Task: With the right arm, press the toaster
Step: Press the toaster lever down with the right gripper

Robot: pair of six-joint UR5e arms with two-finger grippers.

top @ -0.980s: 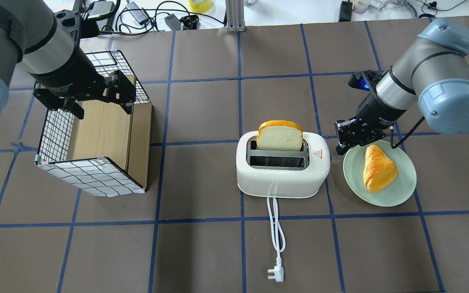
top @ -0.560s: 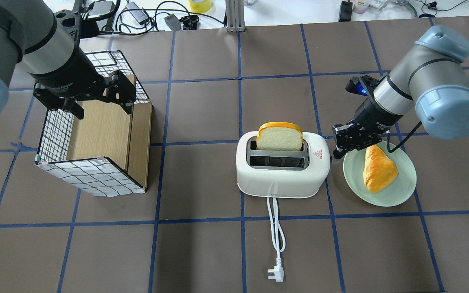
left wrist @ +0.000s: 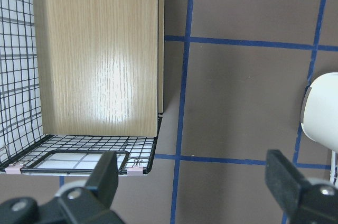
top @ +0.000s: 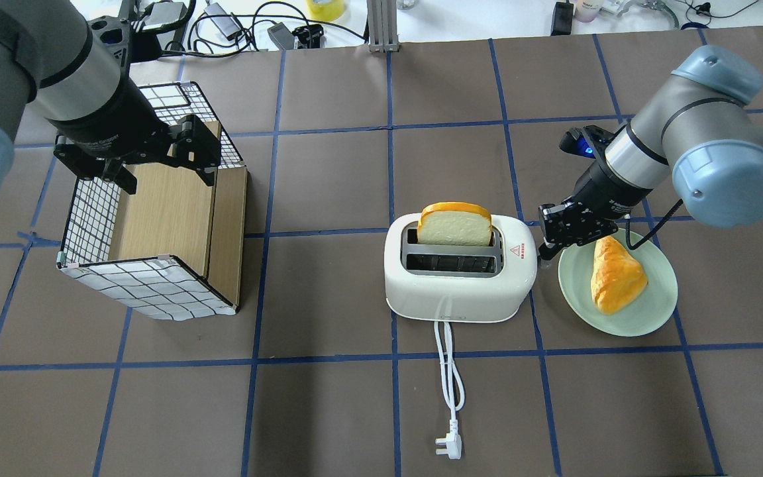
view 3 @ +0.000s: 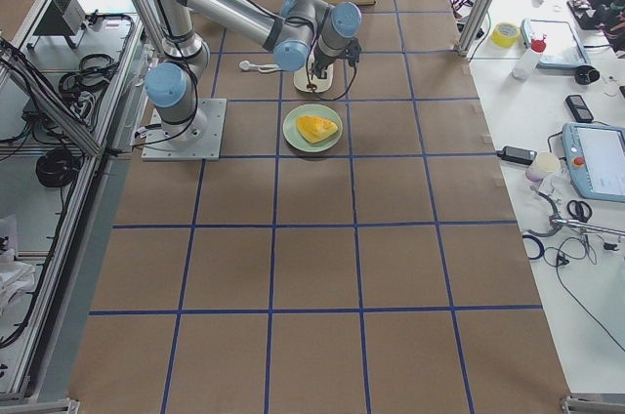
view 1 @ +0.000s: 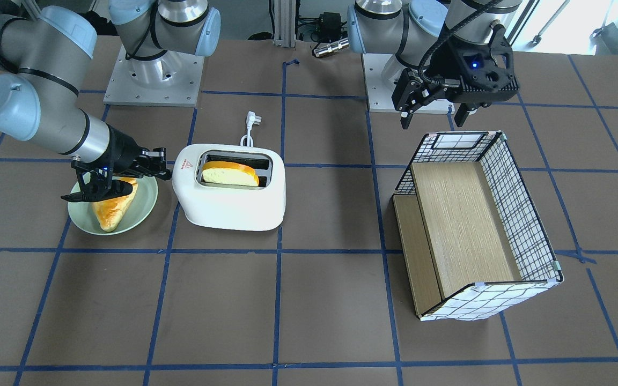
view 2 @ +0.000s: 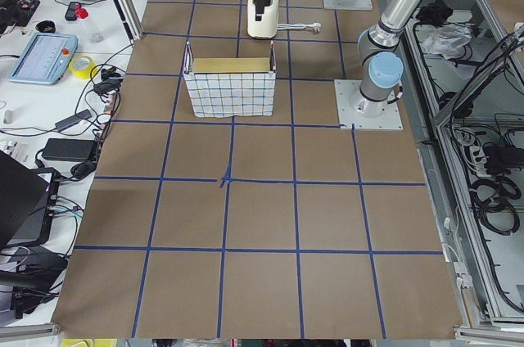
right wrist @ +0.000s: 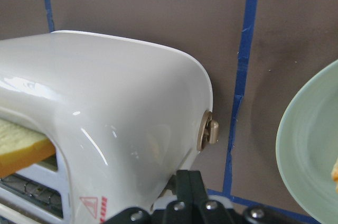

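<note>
Shifted left since a second ago, the right arm (top: 646, 159) now reaches across the bench (top: 328, 411) to the toaster (top: 457, 291), which lies crosswise, triangle end toward the green plate (top: 660, 298), cord (top: 449, 371) toward the robot. Right fingers (top: 545, 250) are pressed together at that end; contact hidden. Left fingers (left wrist: 108, 174) spread wide, empty.

Plate (top: 646, 311) crowds toaster (top: 454, 291) end (narrow gap).

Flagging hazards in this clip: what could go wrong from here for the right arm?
The shut right claw is at the end of the white rounded plastic toaster; a skewed press might shove it sideways. The claw also overhangs the pale green round plate and might knock it.
</note>
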